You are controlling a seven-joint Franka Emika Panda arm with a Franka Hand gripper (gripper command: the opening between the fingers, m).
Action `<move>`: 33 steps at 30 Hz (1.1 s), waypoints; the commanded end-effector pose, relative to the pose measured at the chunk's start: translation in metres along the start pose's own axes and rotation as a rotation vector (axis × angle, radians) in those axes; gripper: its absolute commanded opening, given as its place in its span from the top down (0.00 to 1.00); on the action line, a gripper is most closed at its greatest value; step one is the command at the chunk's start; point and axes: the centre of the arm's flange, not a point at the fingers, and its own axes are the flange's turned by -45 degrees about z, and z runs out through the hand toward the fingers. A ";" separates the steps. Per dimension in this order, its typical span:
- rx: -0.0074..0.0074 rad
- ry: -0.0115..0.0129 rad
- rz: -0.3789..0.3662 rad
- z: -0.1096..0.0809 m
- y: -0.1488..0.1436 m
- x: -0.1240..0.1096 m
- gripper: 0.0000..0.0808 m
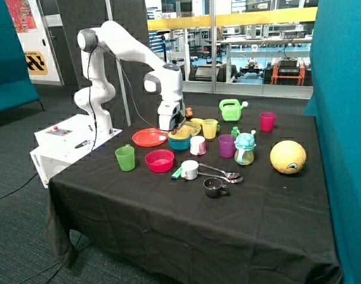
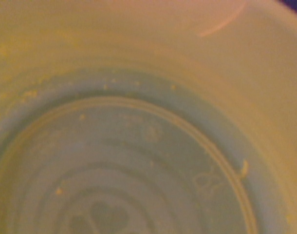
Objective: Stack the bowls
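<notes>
My gripper is low over the bright blue bowl, which stands on the black cloth between the orange-red plate and a white cup. A pale yellow rim shows at the blue bowl's top, right under the gripper. The wrist view is filled by the inside of the pale yellow bowl, seen from very close. The pink-red bowl stands apart, nearer the table's front, beside a green cup. The gripper's tips are hidden in the wrist view.
The orange-red plate and the yellow-green plate flank the gripper. Around it are a green cup, white cups, a yellow cup, a purple cup, spoons, a yellow ball and a green watering can.
</notes>
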 end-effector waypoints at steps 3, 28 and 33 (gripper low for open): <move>-0.0004 0.0022 -0.011 0.010 -0.002 0.003 1.00; -0.0004 0.0022 0.003 0.034 0.002 0.002 1.00; -0.0004 0.0022 -0.006 0.034 0.003 0.002 1.00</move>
